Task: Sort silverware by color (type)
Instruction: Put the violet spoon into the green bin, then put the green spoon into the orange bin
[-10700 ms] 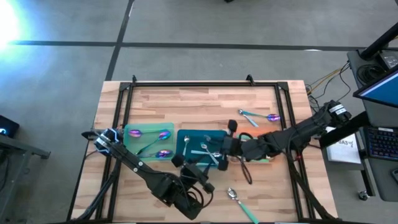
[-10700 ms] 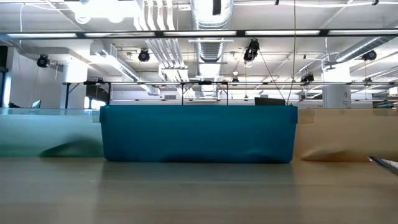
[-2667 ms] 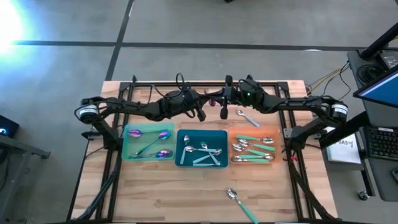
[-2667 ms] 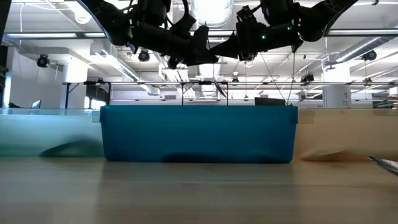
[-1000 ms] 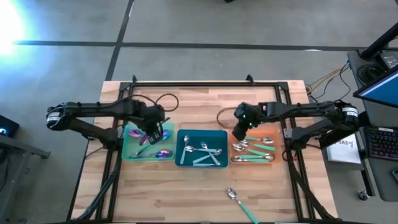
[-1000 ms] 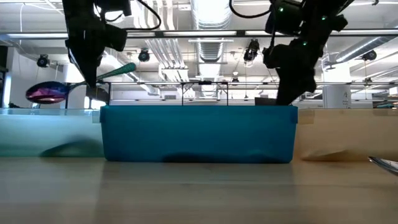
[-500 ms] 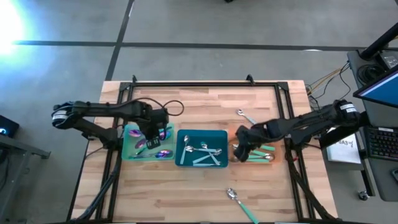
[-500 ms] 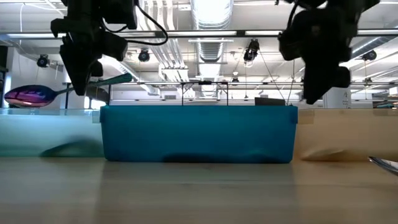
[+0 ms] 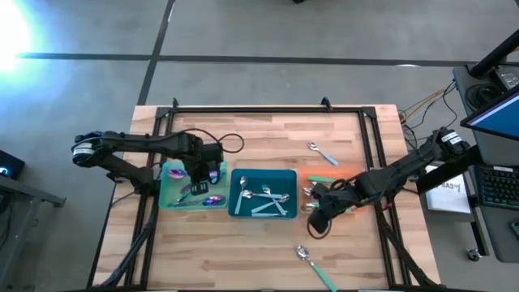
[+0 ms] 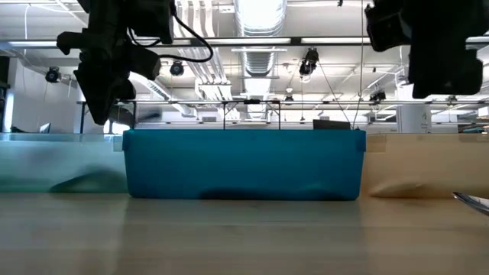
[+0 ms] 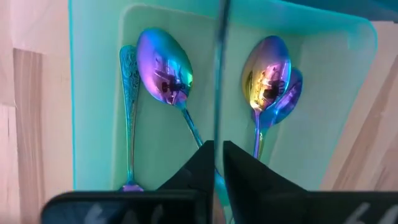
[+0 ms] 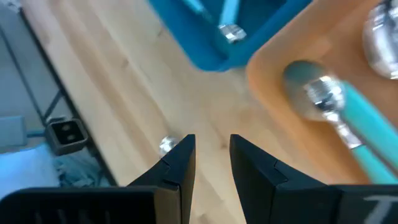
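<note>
Silverware is lying spread over the table: nearest, one teal-handled spoon (image 9: 312, 264) is sitting alone on the bare wood. Just beyond it the right gripper (image 9: 316, 224) is hovering off the near left corner of the orange tray (image 9: 324, 176), its fingers (image 12: 180, 163) standing apart with nothing between them. In the middle row, purple-pink spoons (image 11: 165, 68) are resting in the green tray (image 9: 169, 188) on the left, silver ones (image 9: 261, 195) in the teal tray (image 9: 240, 176) at centre, teal-handled ones (image 12: 333, 109) in the orange tray. The left gripper (image 9: 199, 176) is hanging over the green tray, its fingers (image 11: 196, 174) nearly together and gripping nothing. Farthest, another spoon (image 9: 322, 152) is lying on the wood.
</note>
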